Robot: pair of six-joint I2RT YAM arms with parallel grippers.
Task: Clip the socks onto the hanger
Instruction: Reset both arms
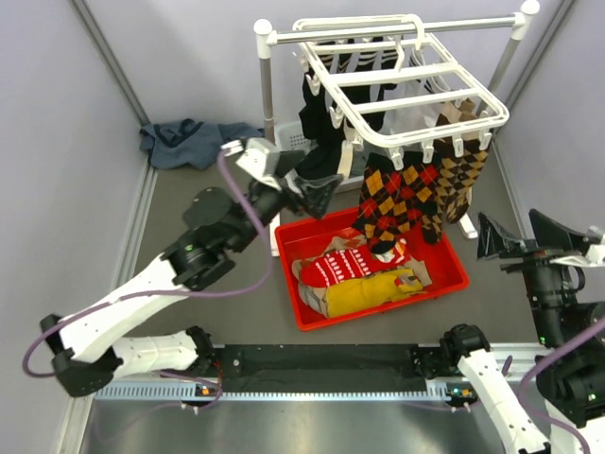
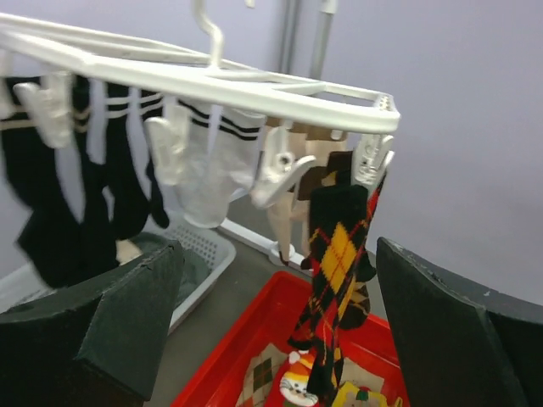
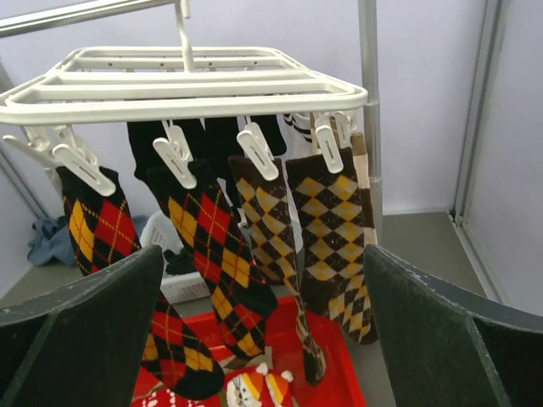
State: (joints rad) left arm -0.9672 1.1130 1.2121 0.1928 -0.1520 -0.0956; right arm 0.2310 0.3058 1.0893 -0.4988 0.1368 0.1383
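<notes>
The white hanger (image 1: 408, 79) hangs by its hook from the rack's rod. Along its front edge, two black, red and orange argyle socks (image 1: 392, 203) and two brown and tan ones (image 1: 460, 175) hang from clips. My left gripper (image 1: 319, 185) stands open just left of them, holding nothing. In the left wrist view the hanger (image 2: 254, 91) is above the open left gripper (image 2: 276, 254), and one black-and-red sock (image 2: 339, 254) dangles from a corner clip between the fingers, touching neither. My right gripper (image 1: 518, 232) is open at the right, facing the hanger (image 3: 187, 95) and its clipped socks (image 3: 212, 233).
A red tray (image 1: 457, 276) below the hanger holds red, yellow and checked socks. Black socks and white striped socks hang further back. A white basket (image 1: 293, 138) and a blue cloth (image 1: 189, 142) lie by the rack post (image 1: 265, 80).
</notes>
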